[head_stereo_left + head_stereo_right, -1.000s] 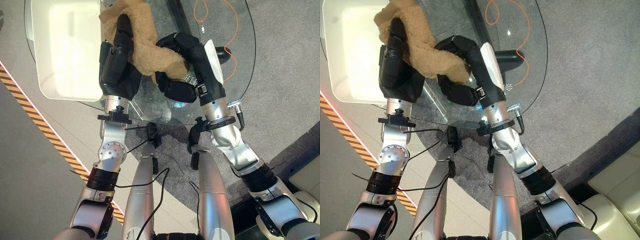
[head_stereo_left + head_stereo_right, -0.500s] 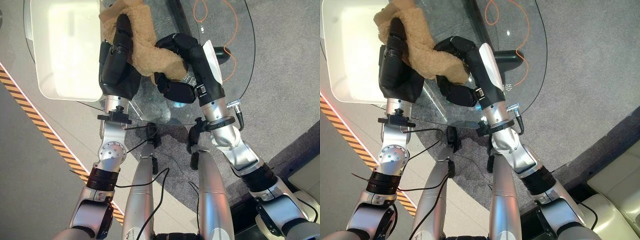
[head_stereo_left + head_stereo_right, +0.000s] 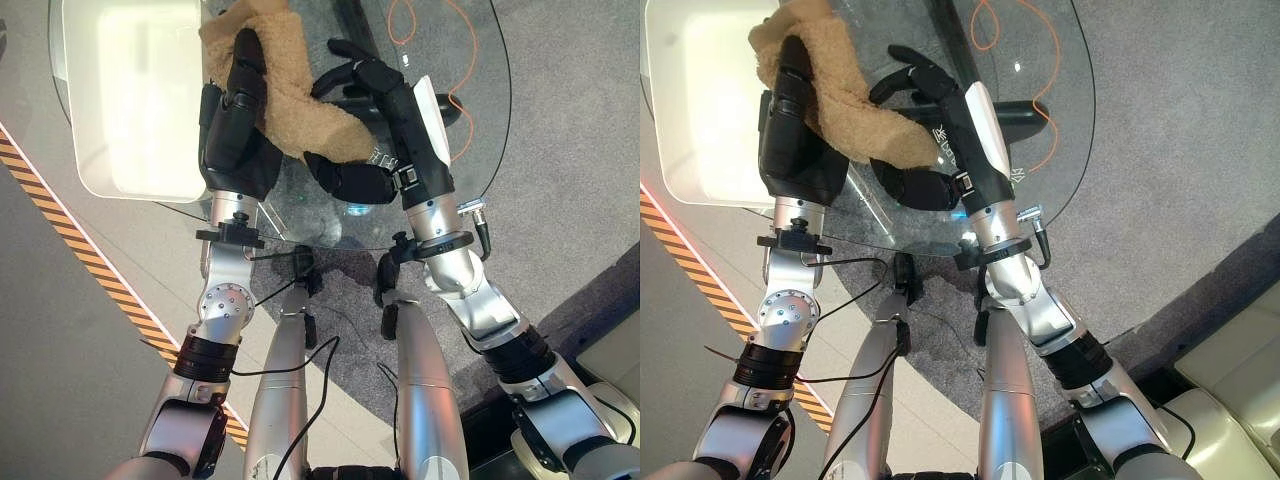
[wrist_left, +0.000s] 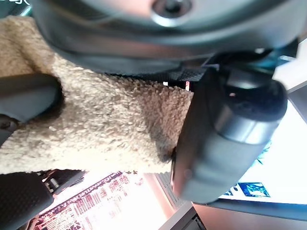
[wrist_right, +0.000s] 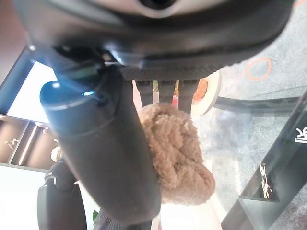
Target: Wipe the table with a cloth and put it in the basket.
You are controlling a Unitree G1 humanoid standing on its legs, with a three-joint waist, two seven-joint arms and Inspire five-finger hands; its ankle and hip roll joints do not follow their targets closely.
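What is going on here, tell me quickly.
The robot stands at a round glass table with a tan fluffy cloth held above it. The left robot hand grips the cloth between its thumb and fingers. The right robot hand is at the near end of the cloth with its fingers spread open above the glass, its thumb beside the cloth. A white basket sits on the table on the robot's left; the cloth is not in it yet.
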